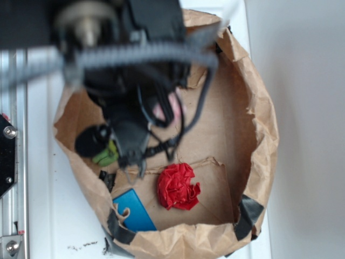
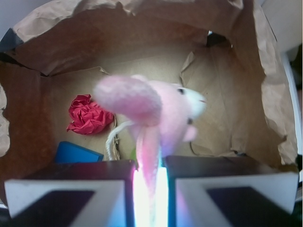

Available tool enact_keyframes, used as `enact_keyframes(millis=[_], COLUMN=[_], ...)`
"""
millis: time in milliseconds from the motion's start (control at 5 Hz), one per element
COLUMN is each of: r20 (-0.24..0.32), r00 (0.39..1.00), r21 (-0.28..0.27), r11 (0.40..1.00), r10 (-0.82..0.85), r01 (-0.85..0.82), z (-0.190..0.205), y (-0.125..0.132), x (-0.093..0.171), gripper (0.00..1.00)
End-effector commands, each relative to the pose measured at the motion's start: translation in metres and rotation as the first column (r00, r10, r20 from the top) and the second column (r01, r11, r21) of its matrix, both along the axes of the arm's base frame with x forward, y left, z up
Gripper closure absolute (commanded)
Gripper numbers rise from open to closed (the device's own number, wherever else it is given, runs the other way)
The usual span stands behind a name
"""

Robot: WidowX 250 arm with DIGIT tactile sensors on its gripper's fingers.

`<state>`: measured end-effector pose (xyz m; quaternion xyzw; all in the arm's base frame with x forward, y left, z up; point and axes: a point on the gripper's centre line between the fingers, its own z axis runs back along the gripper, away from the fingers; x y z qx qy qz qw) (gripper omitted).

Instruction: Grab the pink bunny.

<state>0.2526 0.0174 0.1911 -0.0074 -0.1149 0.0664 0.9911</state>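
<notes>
a: what does the wrist view show?

b: the claw [image 2: 149, 189] is nearly closed, its two fingers [image 2: 71, 189] pinching a thin pink part of the bunny [image 2: 161, 106]. the bunny's body hangs just ahead of the fingertips, clear of the bag floor, its white muzzle and dark eye turned to the claw's right. a pale cord [image 2: 113, 139] curls down from it, just left of the claw's gap.

a: and the surroundings?

b: a brown paper bag [image 2: 265, 94] walls in the claw on all sides. ahead and to the claw's left, a red paper ball [image 2: 87, 116] lies on the bag floor; nearer, also left, a blue card [image 2: 75, 153] lies flat. a sliver of green shows just beside the bunny's pinched part, too small to identify here.

a: does the exterior view agree?

b: largely. the arm [image 1: 129, 97] is blurred and hides most of the bunny [image 1: 161, 110]; only pink patches show beneath the cables. the claw's opening cannot be read in this view. a green plush [image 1: 106, 155] lies beside the arm, the ball [image 1: 178, 186] and card [image 1: 135, 211] are apart from it, and the bag [image 1: 264, 129] stands on a white worktop [image 1: 302, 81].
</notes>
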Motion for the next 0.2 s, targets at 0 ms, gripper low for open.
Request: enact_keyframes(millis=[0], r20=[0.043], r00=[0.999], r21=[0.015], r11=[1.000], r10=[0.016], r01=[-0.016], z=[0.0035], y=[-0.0051], x=[0.0208], gripper=[1.00])
